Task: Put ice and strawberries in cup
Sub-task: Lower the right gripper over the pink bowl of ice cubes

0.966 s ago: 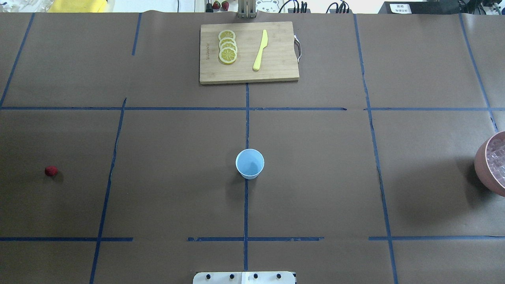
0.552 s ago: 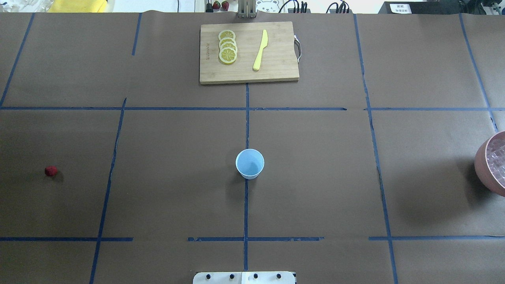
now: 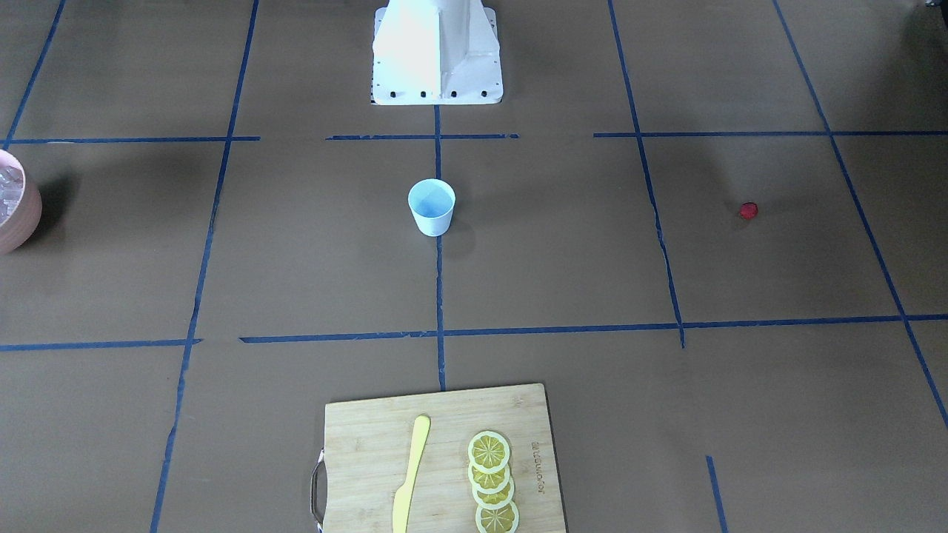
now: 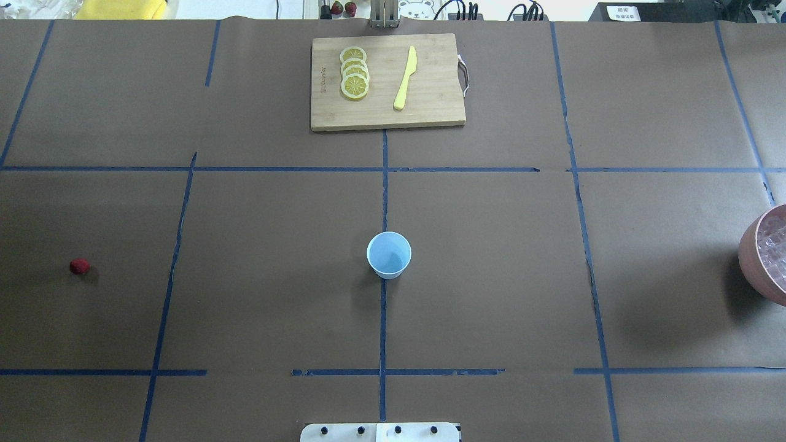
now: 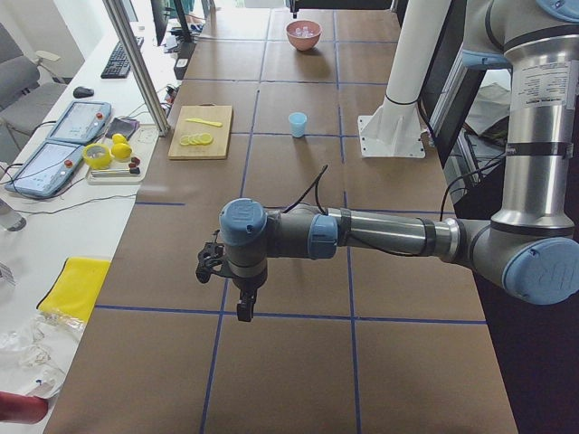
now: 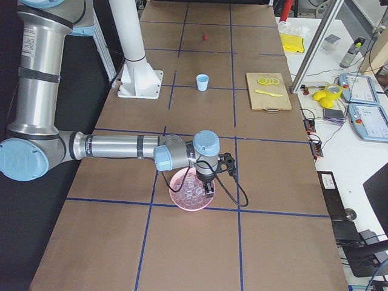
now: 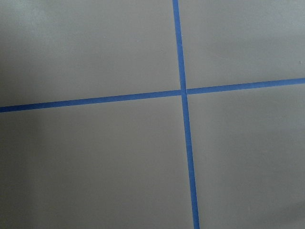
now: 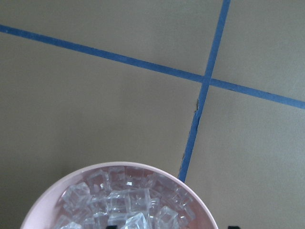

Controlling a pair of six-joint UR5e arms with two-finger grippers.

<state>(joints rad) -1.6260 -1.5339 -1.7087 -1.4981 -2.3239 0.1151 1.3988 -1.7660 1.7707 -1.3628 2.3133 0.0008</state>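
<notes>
The pale blue cup [image 4: 389,255] stands upright and empty-looking at the table's middle, also seen in the front view [image 3: 431,206]. A small red strawberry [image 4: 79,266] lies alone far to the left. Ice [image 8: 124,200] fills a pink bowl [image 4: 746,245] at the right edge. In the exterior right view my right gripper [image 6: 209,191] hangs over that bowl; I cannot tell if it is open or shut. In the exterior left view my left gripper [image 5: 244,312] hovers above bare table, far from the strawberry and the cup; its state is unclear too.
A wooden cutting board [image 4: 430,92] at the far middle carries several lemon slices [image 4: 354,73] and a yellow knife [image 4: 405,78]. The robot base [image 3: 437,52] stands at the near edge. Blue tape lines cross the brown table.
</notes>
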